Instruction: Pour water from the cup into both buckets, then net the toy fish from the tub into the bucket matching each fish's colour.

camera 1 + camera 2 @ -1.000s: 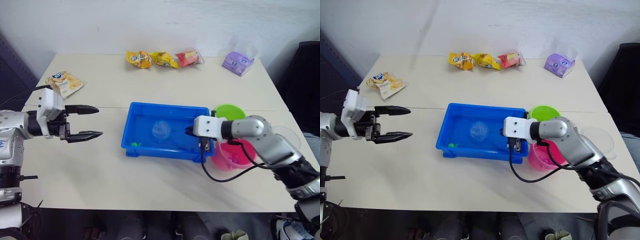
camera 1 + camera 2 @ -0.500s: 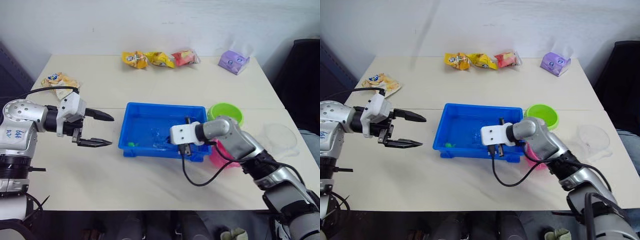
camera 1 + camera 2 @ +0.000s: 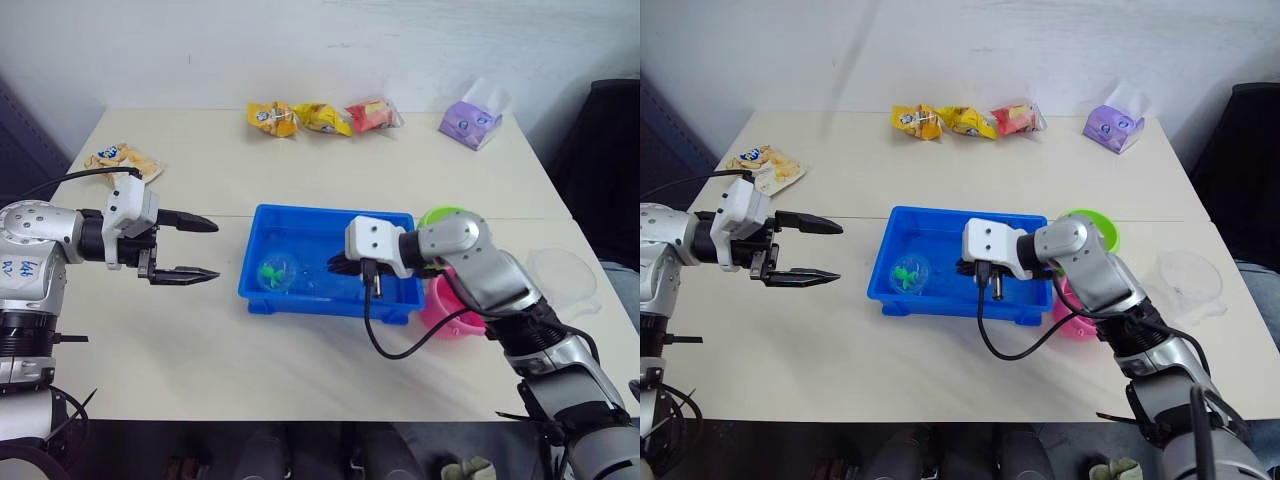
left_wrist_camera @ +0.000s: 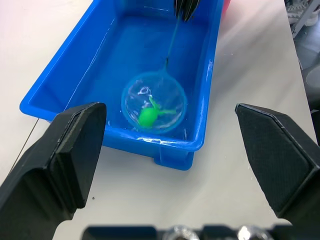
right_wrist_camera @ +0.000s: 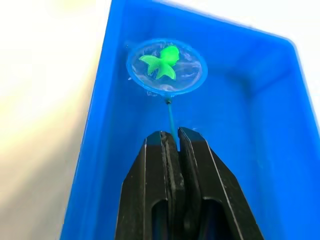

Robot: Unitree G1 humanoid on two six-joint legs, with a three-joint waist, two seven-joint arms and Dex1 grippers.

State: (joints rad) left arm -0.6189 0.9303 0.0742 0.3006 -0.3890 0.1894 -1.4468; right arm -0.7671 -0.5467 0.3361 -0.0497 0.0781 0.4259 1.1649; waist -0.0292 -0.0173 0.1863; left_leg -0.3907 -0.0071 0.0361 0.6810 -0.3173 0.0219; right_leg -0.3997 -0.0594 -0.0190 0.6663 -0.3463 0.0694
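Note:
The blue tub (image 3: 330, 213) sits mid-table with water in it. My right gripper (image 3: 338, 266) is inside its right half, shut on the net's thin handle (image 5: 170, 114). The net's hoop (image 3: 276, 272) lies at the tub's left end with a green toy fish (image 5: 161, 62) inside it. My left gripper (image 3: 214, 249) hovers open just left of the tub, holding nothing. Behind my right arm stand the green bucket (image 3: 458, 216) and the pink bucket (image 3: 450, 308). The clear cup (image 3: 566, 275) stands at the table's right edge.
Several snack packets (image 3: 320, 117) lie along the back edge, with a purple pack of tissues at the back right and another packet (image 3: 122, 160) at the far left. A black cable (image 3: 400, 348) loops over the table in front of the tub.
The net's hoop has swept from the tub's middle to its left end and now holds the green fish. My left gripper has stayed open beside the tub.

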